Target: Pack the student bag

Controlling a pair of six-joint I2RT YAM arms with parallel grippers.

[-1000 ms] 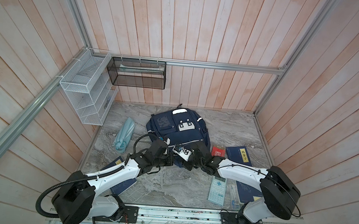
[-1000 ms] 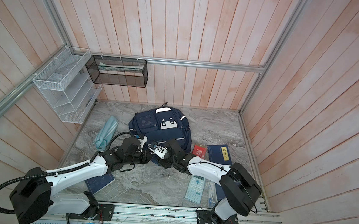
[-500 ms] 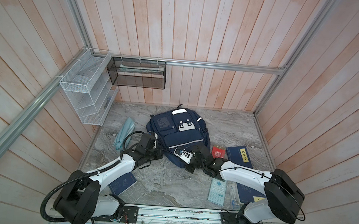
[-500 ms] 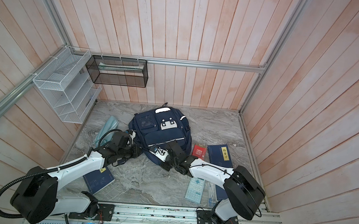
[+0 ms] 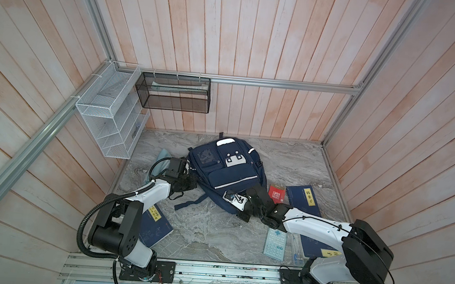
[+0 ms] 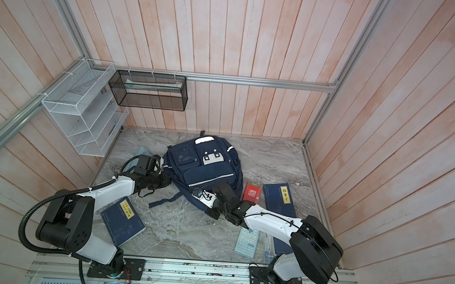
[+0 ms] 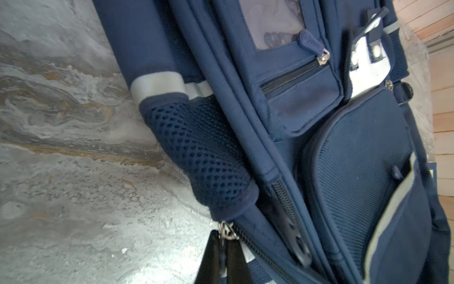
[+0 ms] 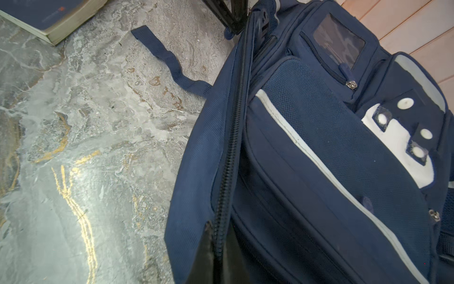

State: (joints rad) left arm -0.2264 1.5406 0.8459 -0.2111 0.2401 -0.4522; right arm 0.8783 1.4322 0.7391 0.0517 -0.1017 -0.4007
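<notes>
Swinging leftward since a second ago, my left hand (image 7: pixel 224 248) now sits at the left flank of the student bag (image 5: pixel 226 173), clamped on a zipper pull (image 7: pixel 227 231). My right hand (image 8: pixel 218 250) pinches the bag's near-end fabric beside the zipper (image 8: pixel 228 159). Bag lies mid-way across the desk (image 5: pixel 207 231), nearer its far edge.

The student bag (image 5: pixel 226 176) is navy with white stripes, the calculator (image 5: pixel 275 242) seemingly pale teal.
</notes>
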